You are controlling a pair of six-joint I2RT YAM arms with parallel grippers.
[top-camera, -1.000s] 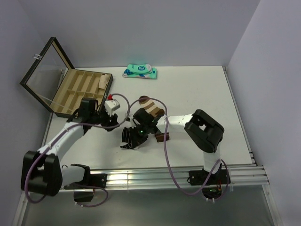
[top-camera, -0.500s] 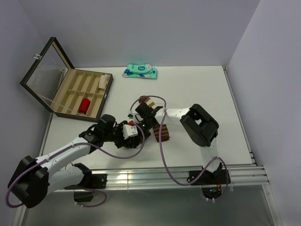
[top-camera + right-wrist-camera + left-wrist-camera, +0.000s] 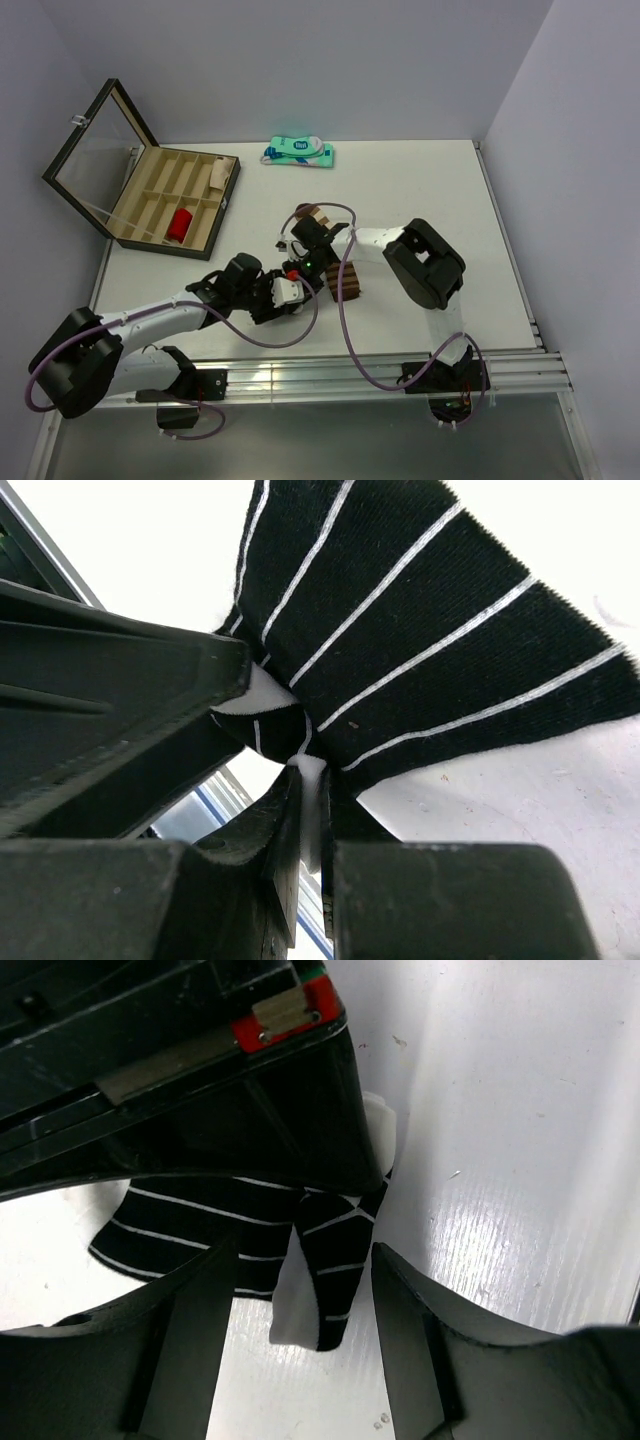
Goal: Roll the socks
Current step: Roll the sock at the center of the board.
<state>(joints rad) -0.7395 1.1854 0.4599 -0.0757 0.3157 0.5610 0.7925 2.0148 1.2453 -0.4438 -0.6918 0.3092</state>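
The black sock with thin white stripes (image 3: 430, 630) lies on the table at my right gripper (image 3: 312, 810), which is shut on its white part. In the left wrist view the sock (image 3: 325, 1260) lies with its white tip between my left gripper's (image 3: 300, 1360) open fingers, not clamped. In the top view both grippers meet near the table's middle: left gripper (image 3: 288, 293), right gripper (image 3: 306, 262); the black sock is mostly hidden there. The brown sock with tan bands (image 3: 345, 283) lies on the table under the right arm, its other end showing behind (image 3: 309, 214).
An open compartment box (image 3: 160, 195) with a glass lid stands at the back left, with a red roll (image 3: 181, 222) and a tan roll (image 3: 215, 177) in it. A flat teal-and-white package (image 3: 298, 152) lies at the back. Metal rails (image 3: 330, 375) run along the near edge.
My left arm has swung from beside the box toward the near middle, up to the right gripper. The black sock is still held by the right gripper.
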